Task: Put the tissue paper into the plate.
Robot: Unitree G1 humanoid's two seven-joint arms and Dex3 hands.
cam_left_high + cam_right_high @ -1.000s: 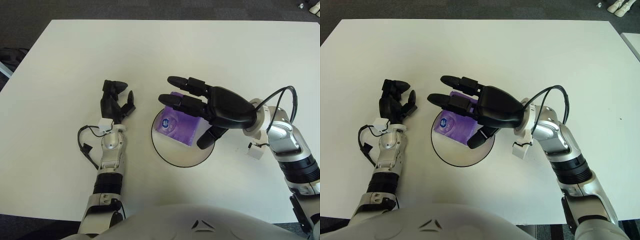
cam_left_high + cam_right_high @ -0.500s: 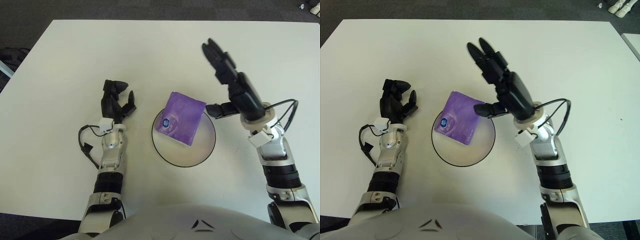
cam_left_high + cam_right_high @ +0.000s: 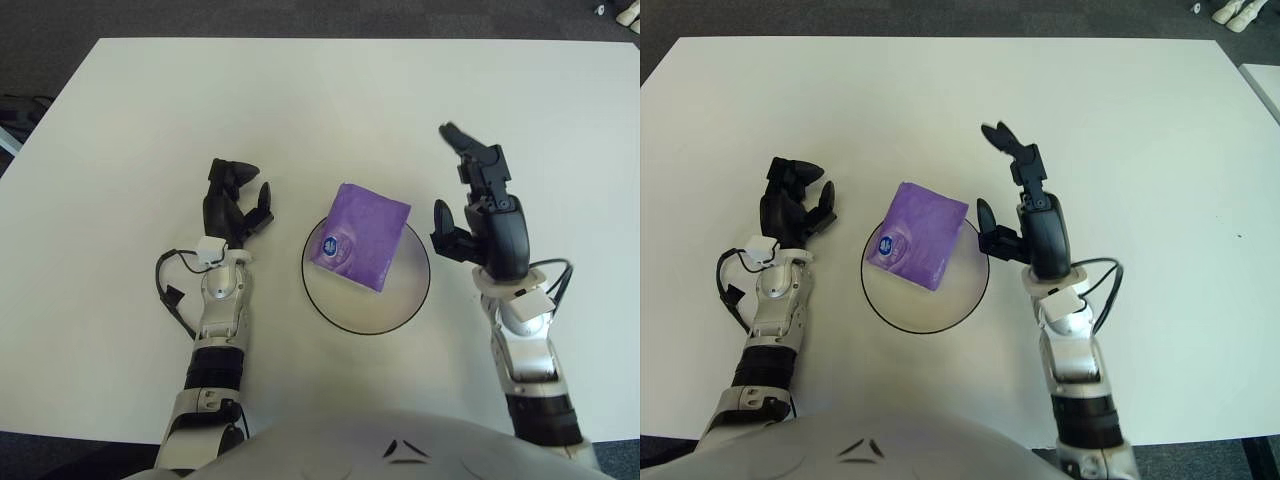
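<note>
A purple tissue pack (image 3: 358, 235) lies on the round white plate (image 3: 385, 310), its far corner hanging over the plate's rim. My right hand (image 3: 470, 200) is just right of the plate, fingers stretched out and thumb spread, holding nothing. It is apart from the pack. Left of the plate is my left hand (image 3: 232, 205), fingers loosely curled around nothing.
The white table (image 3: 300, 110) stretches wide on all sides, with dark floor beyond its far edge. A black cable (image 3: 172, 290) loops beside my left wrist. Another cable (image 3: 1102, 290) loops at my right wrist.
My right hand let go of the tissue pack, lifted off it and drew back to the right of the plate. The pack stays on the plate. The left hand has not moved.
</note>
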